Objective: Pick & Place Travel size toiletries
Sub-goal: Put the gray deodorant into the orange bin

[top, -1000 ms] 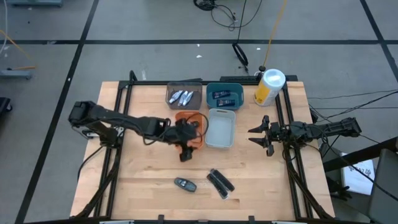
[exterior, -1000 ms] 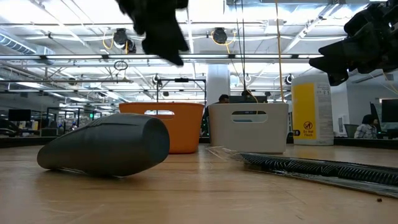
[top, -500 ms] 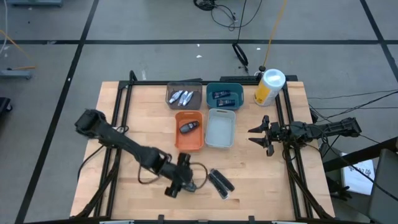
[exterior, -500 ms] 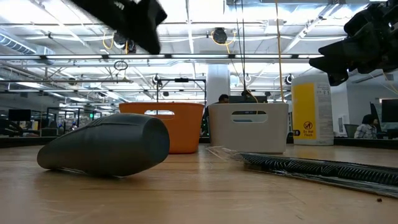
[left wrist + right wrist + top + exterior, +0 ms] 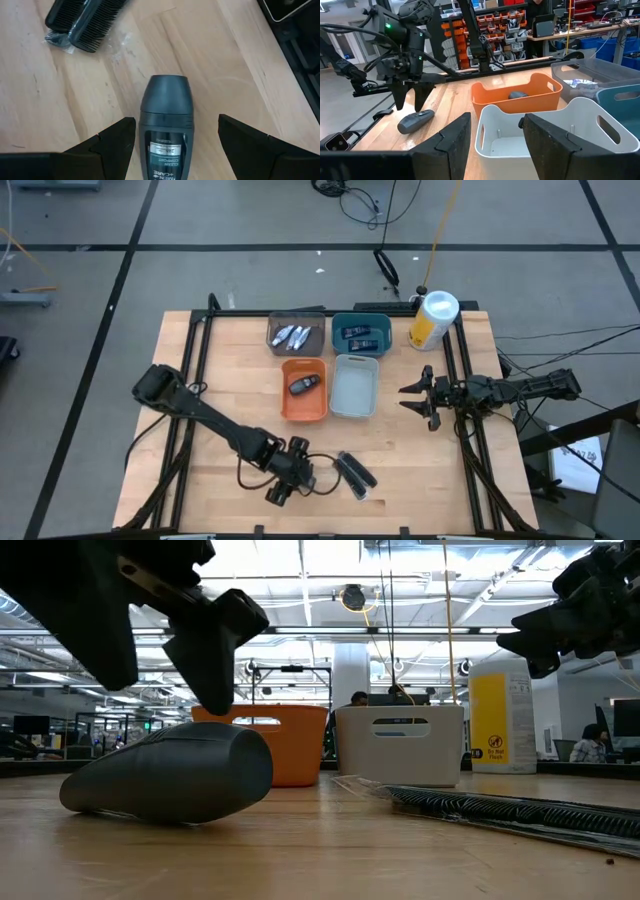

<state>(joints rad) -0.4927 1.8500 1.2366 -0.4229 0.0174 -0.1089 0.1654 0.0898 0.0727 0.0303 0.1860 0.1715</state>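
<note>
A dark grey oval (image 5: pixel 166 112) lies flat on the wood near the table's near edge, also seen in the low view (image 5: pixel 170 775). My left gripper (image 5: pixel 290 478) hangs over it, open, one finger on each side of the oval, apart from it. A second grey oval (image 5: pixel 305 384) lies in the orange bin (image 5: pixel 288 402). Two slim black bars (image 5: pixel 355 473) lie side by side to the right of the left gripper. Silvery-white tubes (image 5: pixel 293 335) lie in the grey bin, dark blue tubes (image 5: pixel 361 333) in the teal bin. My right gripper (image 5: pixel 403 398) waits open at the table's right side.
The white bin (image 5: pixel 356 370) stands right of the orange one, with nothing showing in it. The yellow-and-white canister (image 5: pixel 433 320) stands at the far right corner. Bare wood lies left of the bins and along the near edge.
My left gripper has moved from over the orange bin toward the table's near edge and come down over the grey oval lying there. The oval in the orange bin, covered by the gripper a second ago, now shows.
</note>
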